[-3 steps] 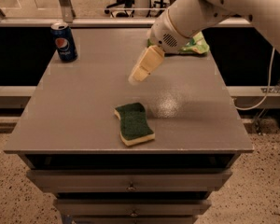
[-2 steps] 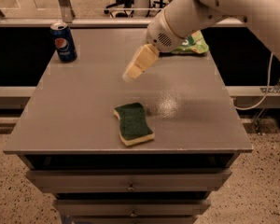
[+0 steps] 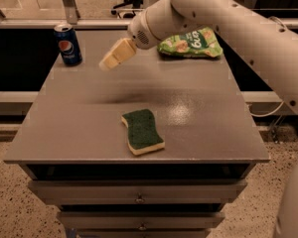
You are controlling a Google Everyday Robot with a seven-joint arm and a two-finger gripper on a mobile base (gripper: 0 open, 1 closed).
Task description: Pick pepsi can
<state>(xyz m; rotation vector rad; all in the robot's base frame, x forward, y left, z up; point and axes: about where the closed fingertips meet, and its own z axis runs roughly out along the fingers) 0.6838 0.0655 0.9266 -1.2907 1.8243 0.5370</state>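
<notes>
The pepsi can (image 3: 68, 44) stands upright at the far left corner of the grey table (image 3: 89, 133). It is dark blue with a round red-white-blue logo and a silver top. My gripper (image 3: 108, 62) hangs above the table's far middle, to the right of the can and apart from it, pointing down to the left. It holds nothing that I can see.
A green snack bag (image 3: 192, 42) lies at the far right of the table, partly behind my arm. A green and yellow sponge (image 3: 142, 131) lies near the front middle. Drawers sit under the tabletop. A dark gap and railing lie behind the table.
My gripper has moved left and a little farther back, closer to the pepsi can. The can, sponge and bag have not moved.
</notes>
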